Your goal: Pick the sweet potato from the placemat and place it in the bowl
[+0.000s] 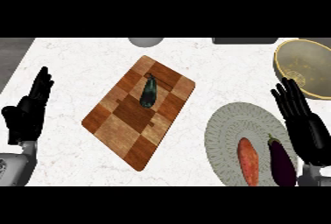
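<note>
- The sweet potato [248, 160] lies lengthwise on the round grey placemat [223, 131], in its lower part, untouched by either hand.
- Just right of the sweet potato, on the same placemat, lies a dark purple eggplant [281, 161], parallel to it and slightly apart.
- The right robot hand [304, 120] stands over the placemat's right edge, up and right of the sweet potato, fingers straight and spread, holding nothing.
- The yellowish bowl [309, 65] sits above and right of the sweet potato, beyond the right hand's fingertips.
- A checkered wooden cutting board [123, 127] lies tilted on the white surface [71, 61], left of the sweet potato, with a dark green vegetable [149, 92] on it.
- The left robot hand [29, 111] rests far left, fingers straight and up.
</note>
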